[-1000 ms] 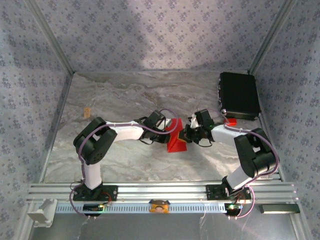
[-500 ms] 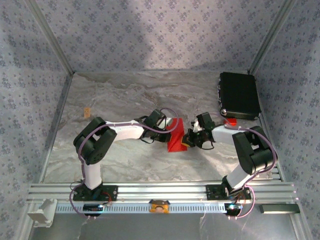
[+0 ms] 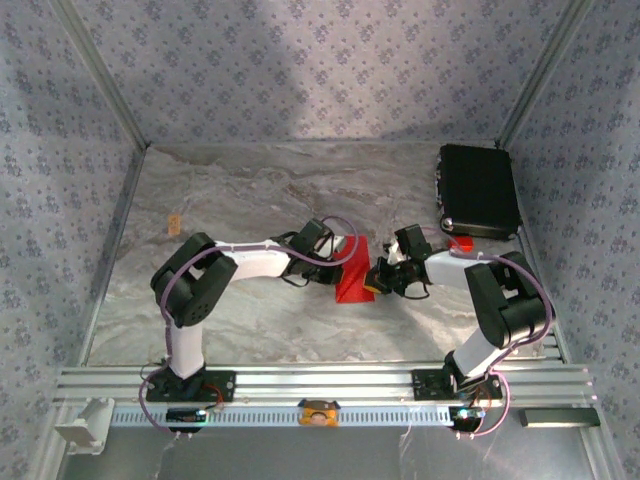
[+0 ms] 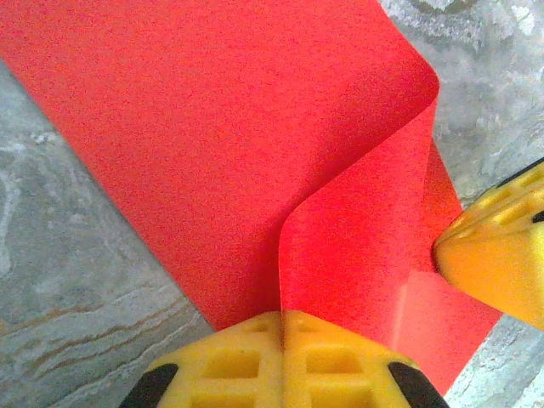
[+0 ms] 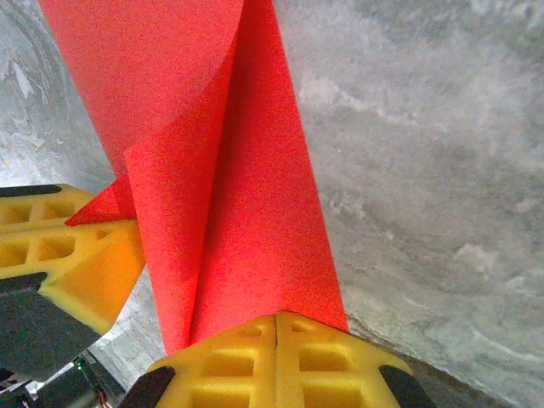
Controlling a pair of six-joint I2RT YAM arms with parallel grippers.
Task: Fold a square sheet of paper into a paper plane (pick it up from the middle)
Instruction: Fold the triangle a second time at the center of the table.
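- The square sheet of paper (image 3: 352,275) sat at mid-table between the two arms, bent into a soft, rounded fold, not a pressed crease.
- The left gripper (image 4: 283,327) was clenched on one edge of the sheet, its yellow pads closed flat together with the paper pinched between them.
- The right gripper (image 5: 277,330) was likewise clamped on the paper from the other side, where two layers ran up in a narrow trough.
- By my reading the task was at an early fold. No sharp nose, centre crease or wings showed, so most of the folding was left.
- I could not tell whether the lower edge of the sheet touched the table (image 3: 250,190).
- Open marble lay to the left, far and near of the paper, with ample room to lay it flat.
- To the right it was tighter: a black case (image 3: 478,190) stood at the far right, a small red piece (image 3: 461,243) just near of it, close to the right arm.
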